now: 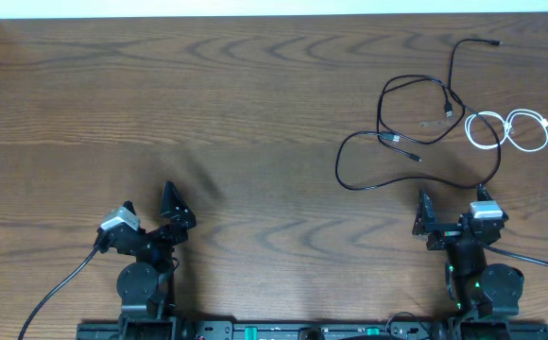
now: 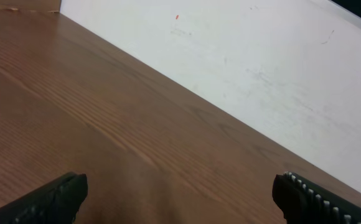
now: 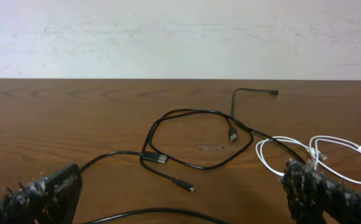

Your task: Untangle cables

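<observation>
left gripper [image 2: 180, 193], right gripper [image 3: 180, 180] wide, empty; black cables [image 3: 157, 158] looped over white cable [image 3: 257, 153]

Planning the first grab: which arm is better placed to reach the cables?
Right. The cables lie just ahead of the right tool and fill its wrist view; the left tool sits far across the table, seeing none.

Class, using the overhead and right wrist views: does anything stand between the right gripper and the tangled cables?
Nothing visible does. Only bare table lies between the open right gripper and the black cables and white cable just ahead of it.
</observation>
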